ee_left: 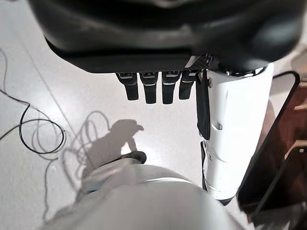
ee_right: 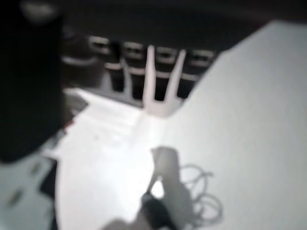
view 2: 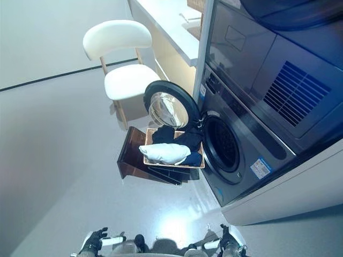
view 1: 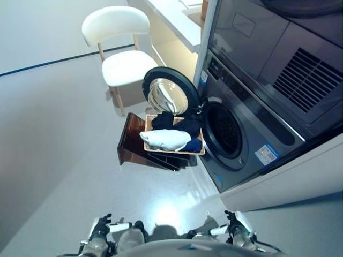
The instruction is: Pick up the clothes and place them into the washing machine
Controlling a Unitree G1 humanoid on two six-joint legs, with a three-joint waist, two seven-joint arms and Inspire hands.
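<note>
A shallow wicker basket rests on a low dark brown box beside the washing machine. In it lie a white garment at the front and dark navy clothes behind it. The machine's round door stands open over the basket, and the dark drum opening shows beside it. My left hand and right hand hang low at my sides, far from the basket. Both are empty, with fingers straight in the left wrist view and fingers straight in the right wrist view.
A white chair stands behind the basket, next to a pale counter. A second dark appliance sits above the washing machine. A white cabinet runs along the right. Grey floor lies between me and the basket.
</note>
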